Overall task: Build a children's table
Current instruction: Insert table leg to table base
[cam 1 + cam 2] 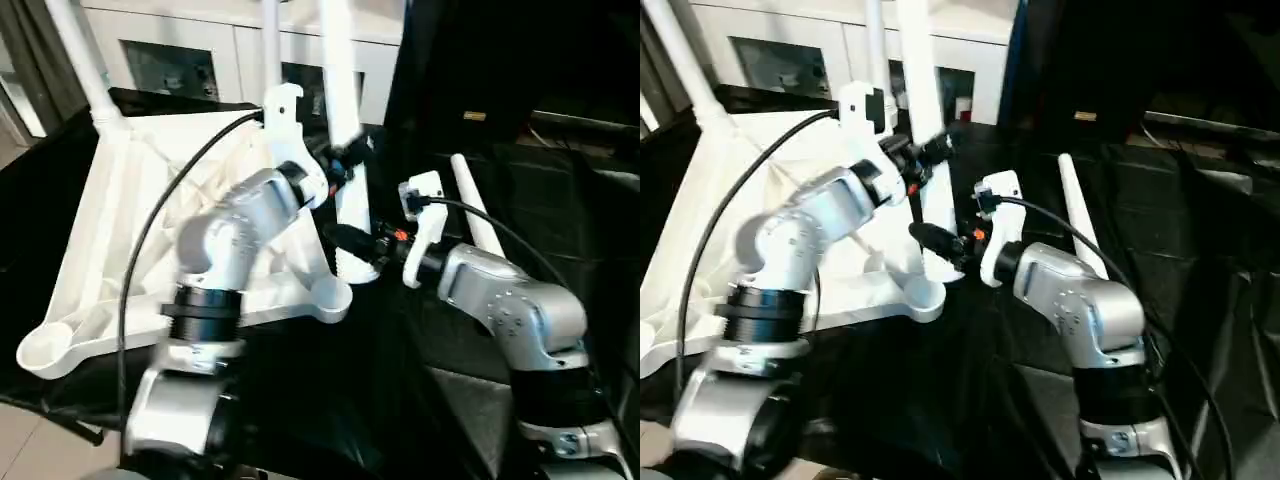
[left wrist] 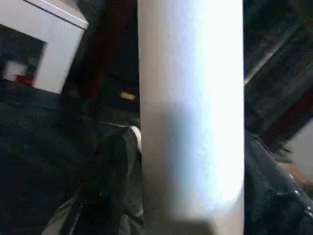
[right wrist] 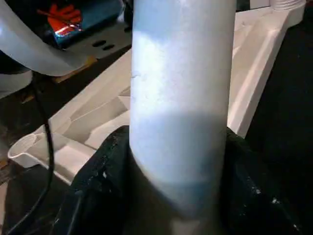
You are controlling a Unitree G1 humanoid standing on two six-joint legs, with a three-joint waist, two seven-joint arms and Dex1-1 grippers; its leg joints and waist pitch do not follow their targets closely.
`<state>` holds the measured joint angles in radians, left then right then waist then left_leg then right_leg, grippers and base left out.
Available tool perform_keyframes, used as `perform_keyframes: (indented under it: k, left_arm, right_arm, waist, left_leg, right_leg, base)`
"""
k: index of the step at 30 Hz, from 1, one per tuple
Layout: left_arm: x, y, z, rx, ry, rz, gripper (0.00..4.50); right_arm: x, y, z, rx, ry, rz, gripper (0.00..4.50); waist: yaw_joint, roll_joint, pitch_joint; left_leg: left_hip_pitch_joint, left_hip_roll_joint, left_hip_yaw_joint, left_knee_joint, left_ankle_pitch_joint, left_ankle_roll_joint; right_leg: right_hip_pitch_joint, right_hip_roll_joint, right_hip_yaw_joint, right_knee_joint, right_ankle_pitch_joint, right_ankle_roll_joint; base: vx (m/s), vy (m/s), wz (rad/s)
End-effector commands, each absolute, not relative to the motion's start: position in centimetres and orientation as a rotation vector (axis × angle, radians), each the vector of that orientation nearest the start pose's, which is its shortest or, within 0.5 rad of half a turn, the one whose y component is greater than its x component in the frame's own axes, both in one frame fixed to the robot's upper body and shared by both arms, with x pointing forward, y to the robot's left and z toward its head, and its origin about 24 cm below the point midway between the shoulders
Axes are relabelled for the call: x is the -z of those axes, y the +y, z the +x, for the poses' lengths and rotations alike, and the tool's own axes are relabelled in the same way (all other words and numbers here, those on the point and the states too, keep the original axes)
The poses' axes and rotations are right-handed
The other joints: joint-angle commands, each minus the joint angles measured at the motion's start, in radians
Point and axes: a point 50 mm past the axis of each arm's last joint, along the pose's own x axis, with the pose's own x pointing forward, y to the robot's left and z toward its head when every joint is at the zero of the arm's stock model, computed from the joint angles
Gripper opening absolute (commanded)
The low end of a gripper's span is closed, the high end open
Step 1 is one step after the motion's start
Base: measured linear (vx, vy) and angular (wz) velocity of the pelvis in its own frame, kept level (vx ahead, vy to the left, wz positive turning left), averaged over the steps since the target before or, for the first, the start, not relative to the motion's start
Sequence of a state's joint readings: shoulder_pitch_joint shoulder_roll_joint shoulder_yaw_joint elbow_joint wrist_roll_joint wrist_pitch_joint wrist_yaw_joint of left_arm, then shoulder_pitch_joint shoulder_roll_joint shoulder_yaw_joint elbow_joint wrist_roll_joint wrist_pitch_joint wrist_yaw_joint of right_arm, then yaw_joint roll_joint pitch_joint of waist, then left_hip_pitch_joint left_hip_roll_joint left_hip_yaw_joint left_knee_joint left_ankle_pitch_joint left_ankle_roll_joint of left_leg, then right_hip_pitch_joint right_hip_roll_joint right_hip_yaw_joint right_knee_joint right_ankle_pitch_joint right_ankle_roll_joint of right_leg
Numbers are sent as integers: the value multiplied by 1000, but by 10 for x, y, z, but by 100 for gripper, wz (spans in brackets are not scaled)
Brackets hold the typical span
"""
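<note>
The tabletop (image 1: 130,230) was laid upside down on the black-draped counter (image 1: 1200,240), ribbed underside up, so that its round corner sockets were exposed for fitting. Two legs (image 1: 85,60) were already standing upright in the far sockets.

A third leg (image 1: 342,110) was held upright between both end effectors. The right end effector (image 1: 352,243) was clamped on the lower part of this leg; in the right wrist view the black fingers (image 3: 98,166) were seen pressed against both sides of the tube. The left end effector (image 1: 345,160) was positioned higher on the same leg. In the left wrist view one finger (image 2: 110,166) lay beside the tube, but whether the jaws pressed on it could not be told.

The two-level hold was judged to serve alignment: the lower grip carried the leg, the upper one kept it vertical. The near corner socket (image 1: 328,292) lay just below and beside the right end effector, and the leg's foot was judged not yet seated in it.

A fourth leg (image 1: 480,215) lay flat on the counter beyond the right end effector, and the nearest left socket (image 1: 45,350) was also unfilled.
</note>
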<state>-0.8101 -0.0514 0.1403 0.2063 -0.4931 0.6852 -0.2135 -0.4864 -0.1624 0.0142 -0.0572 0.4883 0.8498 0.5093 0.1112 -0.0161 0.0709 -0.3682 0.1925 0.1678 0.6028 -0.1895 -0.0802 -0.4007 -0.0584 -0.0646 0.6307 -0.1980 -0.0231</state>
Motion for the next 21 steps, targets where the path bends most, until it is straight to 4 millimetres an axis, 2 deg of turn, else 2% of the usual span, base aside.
perform_keyframes:
  k: [1, 2, 4, 6, 10, 12, 14, 15, 17, 21]
  left_arm:
    - [-184, 64, 356, 569, 79, -450, 248]
    - [-185, 67, 358, 543, 68, -446, 248]
    - [-187, 70, 359, 535, 55, -445, 205]
    - [-190, 70, 358, 547, 43, -449, 212]
    - [-191, 66, 353, 631, 32, -461, 193]
    - [-193, 63, 350, 696, 31, -476, 193]
    - [-194, 62, 347, 735, 29, -483, 192]
    - [-198, 59, 343, 833, 28, -498, 191]
    - [-200, 58, 341, 890, 28, -511, 190]
    - [-209, 59, 333, 1096, 37, -539, 190]
  right_arm:
    - [-133, -89, 306, -880, 249, 247, 199]
    - [-134, -89, 307, -880, 248, 242, 199]
    - [-134, -89, 310, -872, 245, 227, 199]
    - [-134, -89, 311, -865, 243, 221, 199]
    - [-135, -90, 311, -878, 233, 198, 199]
    - [-135, -91, 310, -907, 241, 249, 268]
    - [-136, -92, 310, -924, 246, 274, 270]
    - [-139, -97, 309, -964, 254, 280, 287]
    - [-140, -100, 308, -997, 263, 284, 300]
    - [-143, -114, 302, -1105, 305, 305, 314]
  waist:
    - [-1, -5, -83]
    - [-1, -10, -83]
    - [-2, -6, -83]
    - [-3, -7, -82]
    - [-2, -9, -82]
    - [-1, -8, -82]
    - [0, -8, -82]
    - [1, -11, -82]
    - [4, -7, -83]
    - [5, -13, -81]
  left_leg:
    - [4, 29, -8, -59, -44, 11]
    - [1, 27, -7, -58, -40, 14]
    - [4, 29, -8, -59, -42, 16]
    - [3, 27, -6, -58, -43, 15]
    - [3, 27, -6, -58, -39, 19]
    - [3, 28, -5, -58, -40, 20]
    - [3, 27, -5, -58, -43, 24]
    - [4, 27, -5, -58, -39, 29]
    - [6, 27, -4, -57, -38, 29]
    - [2, 26, -3, -57, -43, 35]
  right_leg:
    - [71, -75, 53, -71, -51, -174]
    - [72, -76, 53, -71, -54, -172]
    - [68, -75, 52, -73, -66, -167]
    - [68, -75, 54, -73, -69, -160]
    - [67, -75, 53, -72, -66, -164]
    - [66, -75, 53, -72, -66, -165]
    - [67, -76, 53, -71, -69, -167]
    - [67, -75, 53, -71, -65, -170]
    - [65, -74, 53, -69, -65, -178]
    - [68, -74, 52, -70, -73, -182]
  base:
    - [0, 0, 0]
    - [0, 0, 0]
    - [0, 0, 0]
    - [0, 0, 0]
    - [0, 0, 0]
    - [0, 0, 0]
    - [0, 0, 0]
    - [0, 0, 0]
    - [0, 0, 0]
    - [0, 0, 0]
